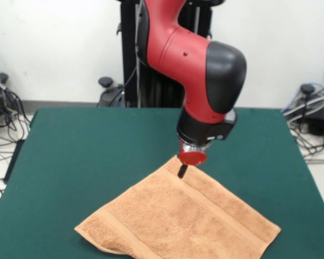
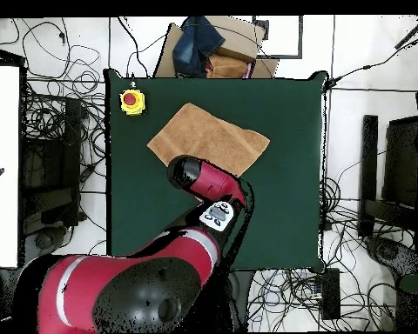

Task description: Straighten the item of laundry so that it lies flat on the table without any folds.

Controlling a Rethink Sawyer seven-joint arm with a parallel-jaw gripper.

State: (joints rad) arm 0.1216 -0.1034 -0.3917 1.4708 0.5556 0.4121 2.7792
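The item of laundry (image 1: 178, 218), a peach-orange towel with a band stripe near each short end, lies spread at an angle on the green table (image 1: 97, 151). Its near edge is cut off by the bottom of the front view. My gripper (image 1: 182, 171) points straight down and hangs above the towel at its far corner. In the overhead view the towel (image 2: 208, 139) lies in the table's (image 2: 282, 174) upper middle. There the red arm covers one corner of it and hides the gripper.
A yellow box with a red button (image 2: 132, 102) stands on a table corner, close to the towel. A cardboard box with a dark cloth (image 2: 212, 48) sits just past the table's edge. Cables cover the floor around.
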